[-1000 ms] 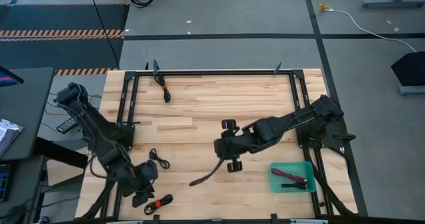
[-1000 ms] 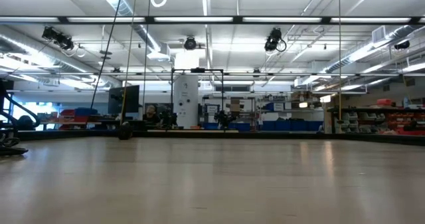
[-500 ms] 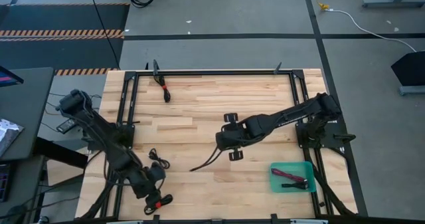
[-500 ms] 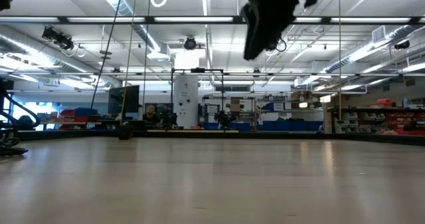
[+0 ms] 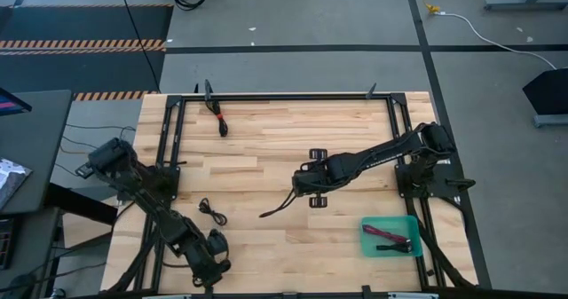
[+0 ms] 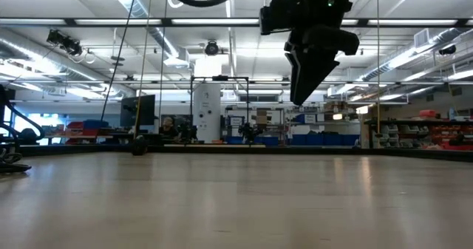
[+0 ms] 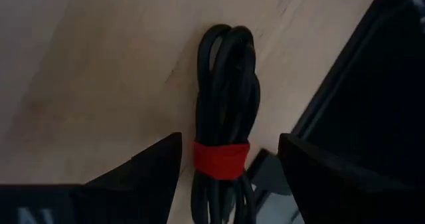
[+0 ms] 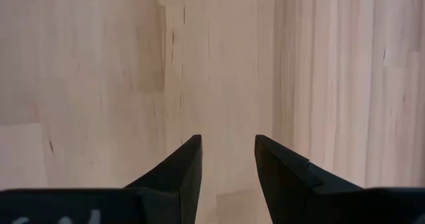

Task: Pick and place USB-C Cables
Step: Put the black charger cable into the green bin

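Left gripper (image 7: 229, 177) sat at the table's near-left edge, fingers apart, straddling a black cable (image 7: 224, 98) w/ red tie (image 7: 221, 159) — long axis ran straight ahead between them. Right gripper (image 8: 228, 161), slightly open, was mid-table — much farther.

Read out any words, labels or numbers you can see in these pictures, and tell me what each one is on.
Nothing reads in full.
left end effector: white lettering on its body, cut off at the picture's edge, perhaps an "N"; unreadable.
right end effector: white marks on its body, cut off likewise; unreadable.
shelves in the far room, low view: any labels are too small to read.
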